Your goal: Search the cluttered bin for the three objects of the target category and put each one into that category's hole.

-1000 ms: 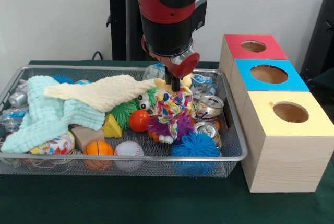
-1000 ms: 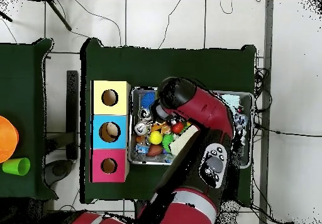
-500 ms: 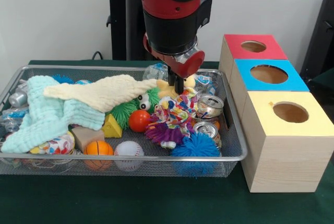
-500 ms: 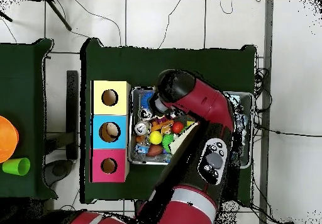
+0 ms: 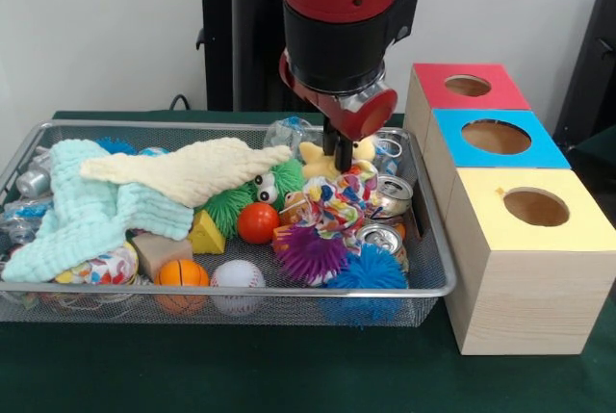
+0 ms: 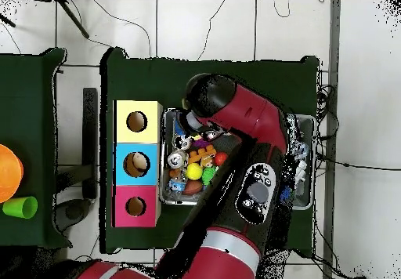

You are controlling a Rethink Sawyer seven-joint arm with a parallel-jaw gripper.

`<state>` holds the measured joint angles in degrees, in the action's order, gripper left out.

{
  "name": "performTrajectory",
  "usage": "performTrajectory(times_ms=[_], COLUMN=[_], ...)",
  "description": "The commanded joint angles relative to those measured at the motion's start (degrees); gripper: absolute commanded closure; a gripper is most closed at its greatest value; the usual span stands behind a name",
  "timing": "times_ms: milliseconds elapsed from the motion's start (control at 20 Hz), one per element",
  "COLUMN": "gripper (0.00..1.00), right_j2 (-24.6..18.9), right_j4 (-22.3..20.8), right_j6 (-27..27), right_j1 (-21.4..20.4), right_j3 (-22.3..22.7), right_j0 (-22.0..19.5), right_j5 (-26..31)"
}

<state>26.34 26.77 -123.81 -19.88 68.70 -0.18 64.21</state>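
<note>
Red-black arm reaches down from above, wrist vertical; end effector [image 5: 339, 158] points straight down, fingers close together.

Arm rises slightly above wire-mesh bin [image 5: 438, 288], right half. Gripper [image 5: 343, 158] over yellow plush toy [image 5: 315, 156], just above multicoloured rope toy [image 5: 339, 203]; finger state indiscernible. Red-topped box [image 5: 428, 95] far right, hole [image 5: 468, 86] unobstructed.
</note>
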Motion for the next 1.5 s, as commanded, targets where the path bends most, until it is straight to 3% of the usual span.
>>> performTrajectory(times_ms=[50,350,1000,1500], gripper=[1.0,1.0,1.0,1.0], right_j2=[-1.6,-2.0,-4.4,-5.5], right_j4=[-1.8,-0.9,1.0,1.3], right_j6=[-14.3,-13.8,-10.2,-9.7], right_j1=[1.1,0.4,-0.7,-1.2], right_j3=[5.0,7.8,11.7,11.5], right_j0=[2.7,3.8,1.6,0.7], right_j5=[-3.4,-5.7,-11.4,-11.4])
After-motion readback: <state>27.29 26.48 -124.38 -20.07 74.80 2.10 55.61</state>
